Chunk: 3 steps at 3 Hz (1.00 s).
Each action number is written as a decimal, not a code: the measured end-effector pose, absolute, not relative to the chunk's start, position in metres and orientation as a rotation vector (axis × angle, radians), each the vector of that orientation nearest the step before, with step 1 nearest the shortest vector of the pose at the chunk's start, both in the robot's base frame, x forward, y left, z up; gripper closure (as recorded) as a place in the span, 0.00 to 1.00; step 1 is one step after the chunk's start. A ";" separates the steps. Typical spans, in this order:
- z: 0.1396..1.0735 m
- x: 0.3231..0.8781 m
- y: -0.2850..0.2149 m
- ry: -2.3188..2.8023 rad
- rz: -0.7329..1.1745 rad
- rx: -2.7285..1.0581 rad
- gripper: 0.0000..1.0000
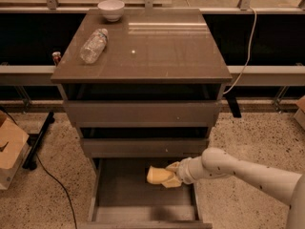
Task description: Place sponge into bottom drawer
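Observation:
The bottom drawer is pulled open below the two upper drawers, its flat grey floor showing. The pale yellow sponge is held over the right part of the drawer, a little above the floor. My gripper reaches in from the right on a white arm and is shut on the sponge, its yellowish pads on the sponge's right end.
On the cabinet top lie a clear bottle and a white bowl. A cardboard box and a black cable are on the floor at left. A white cable hangs at right.

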<state>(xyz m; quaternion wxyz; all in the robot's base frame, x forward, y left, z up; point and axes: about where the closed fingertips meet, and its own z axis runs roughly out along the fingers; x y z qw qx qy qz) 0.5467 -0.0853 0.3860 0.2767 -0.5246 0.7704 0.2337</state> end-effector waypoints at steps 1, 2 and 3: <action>0.334 0.544 -0.084 2.081 0.693 -1.350 1.00; 0.326 0.545 -0.082 2.089 0.689 -1.349 1.00; 0.290 0.552 -0.079 2.088 0.695 -1.361 1.00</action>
